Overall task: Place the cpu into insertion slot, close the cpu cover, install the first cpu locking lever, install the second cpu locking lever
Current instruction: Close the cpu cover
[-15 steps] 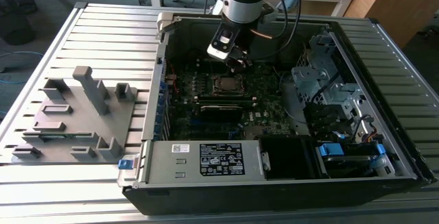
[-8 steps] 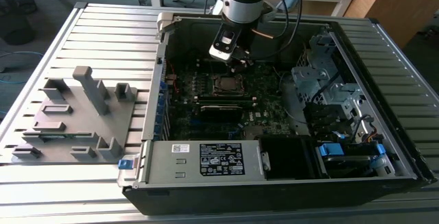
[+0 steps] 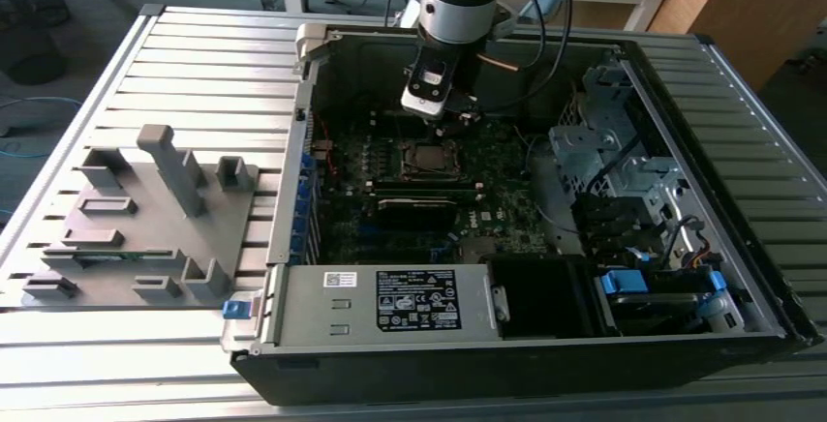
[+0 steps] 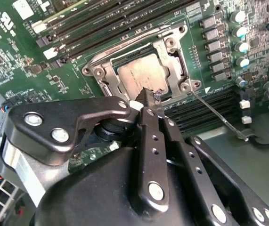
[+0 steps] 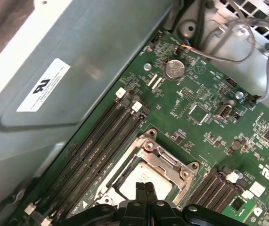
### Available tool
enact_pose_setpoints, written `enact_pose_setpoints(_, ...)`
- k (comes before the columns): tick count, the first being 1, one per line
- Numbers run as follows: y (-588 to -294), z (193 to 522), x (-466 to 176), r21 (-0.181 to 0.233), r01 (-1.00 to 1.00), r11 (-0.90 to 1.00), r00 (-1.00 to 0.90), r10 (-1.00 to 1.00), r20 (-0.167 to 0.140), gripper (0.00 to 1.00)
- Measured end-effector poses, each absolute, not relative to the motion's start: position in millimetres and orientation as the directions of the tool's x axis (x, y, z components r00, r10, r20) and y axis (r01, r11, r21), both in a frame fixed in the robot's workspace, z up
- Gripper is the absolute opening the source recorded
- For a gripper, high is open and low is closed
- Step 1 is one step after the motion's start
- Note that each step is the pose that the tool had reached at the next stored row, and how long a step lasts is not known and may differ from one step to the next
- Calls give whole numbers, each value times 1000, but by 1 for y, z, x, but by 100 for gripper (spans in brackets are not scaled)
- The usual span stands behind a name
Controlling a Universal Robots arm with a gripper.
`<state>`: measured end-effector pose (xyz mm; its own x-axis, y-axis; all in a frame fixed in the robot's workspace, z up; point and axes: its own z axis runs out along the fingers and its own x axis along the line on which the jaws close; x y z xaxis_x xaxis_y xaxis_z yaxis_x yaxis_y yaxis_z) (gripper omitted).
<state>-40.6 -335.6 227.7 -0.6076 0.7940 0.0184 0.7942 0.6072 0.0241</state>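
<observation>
dull silver-grey cpu (image 4: 134, 75) framed by the silver cpu cover (image 4: 174, 70), closed empty gripper (image 4: 152, 96) just above

Dull grey metal cpu (image 4: 134, 75), bright bare-metal cpu cover (image 4: 173, 66), matt black pincer (image 4: 151, 98)

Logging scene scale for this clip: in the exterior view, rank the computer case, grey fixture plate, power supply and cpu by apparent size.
Largest to smallest in the exterior view:
1. computer case
2. grey fixture plate
3. power supply
4. cpu, by far the smallest; its greater distance from the camera does not change the order.
</observation>
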Motion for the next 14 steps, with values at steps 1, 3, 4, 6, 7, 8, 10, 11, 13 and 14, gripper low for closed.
enact_pose_setpoints(1, -336, 228, -41, 24, 789, 614, -615, 788, 18, 10)
enact_pose_setpoints(3, -336, 228, -41, 24, 777, 629, -629, 777, 18, 10)
enact_pose_setpoints(4, -336, 228, -41, 24, 772, 636, -636, 772, 18, 10)
enact_pose_setpoints(6, -336, 228, -41, 24, 760, 650, -650, 760, 18, 10)
enact_pose_setpoints(7, -336, 228, -41, 24, 754, 657, -657, 754, 18, 10)
enact_pose_setpoints(8, -336, 228, -41, 24, 748, 663, -663, 748, 18, 10)
enact_pose_setpoints(10, -336, 228, -41, 24, 739, 673, -674, 739, 18, 10)
enact_pose_setpoints(11, -336, 228, -41, 24, 736, 677, -677, 736, 18, 10)
enact_pose_setpoints(13, -336, 228, -41, 24, 734, 679, -679, 734, 18, 10)
enact_pose_setpoints(14, -336, 228, -41, 24, 734, 679, -679, 734, 18, 10)
